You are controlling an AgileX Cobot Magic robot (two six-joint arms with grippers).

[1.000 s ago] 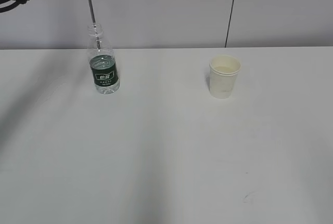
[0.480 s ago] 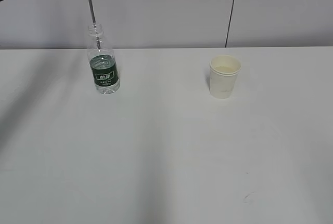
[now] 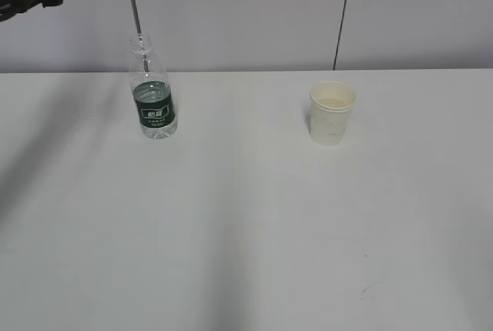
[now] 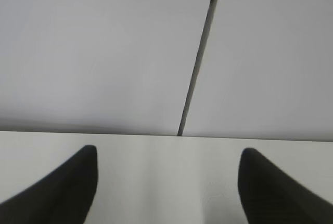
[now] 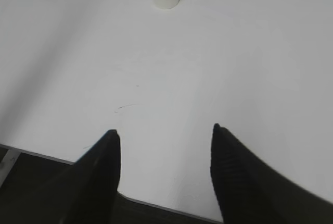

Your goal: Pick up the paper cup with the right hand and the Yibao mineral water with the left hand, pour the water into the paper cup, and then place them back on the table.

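Exterior view shows one small clear plastic bottle with a dark green label (image 3: pixel 153 92) upright at the back left of the large white table (image 3: pixel 246 231), and one off-white paper cup (image 3: pixel 332 113) upright, well apart to its right. Right wrist view alone shows the right claw (image 5: pixel 165 146), spread and empty over the near table edge. Left wrist view shows the left claw (image 4: pixel 167 174), spread, holding nothing, facing the grey wall (image 4: pixel 104 52).
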